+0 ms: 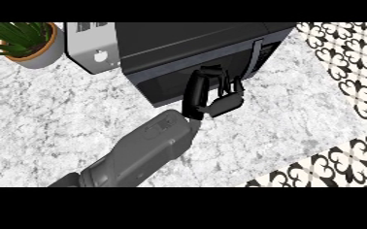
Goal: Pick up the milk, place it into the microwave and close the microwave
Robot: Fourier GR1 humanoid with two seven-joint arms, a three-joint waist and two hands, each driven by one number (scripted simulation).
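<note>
The black microwave [193,43] stands at the back of the marble counter. Its dark door [168,80] looks shut, with a vertical handle [254,58] near its right end. My left hand [213,97] comes in from the lower left on a grey forearm [136,157] and rests against the door's front, below the handle. Its fingers [233,89] are bent, curling over to the right, and nothing is held in it. No milk shows anywhere in the view. My right hand is out of view.
A light grey panel with a knob [93,46] adjoins the microwave's left end. A potted green plant [30,43] stands at the back left. Black-and-white patterned tiles [337,63] border the counter on the right and lower right.
</note>
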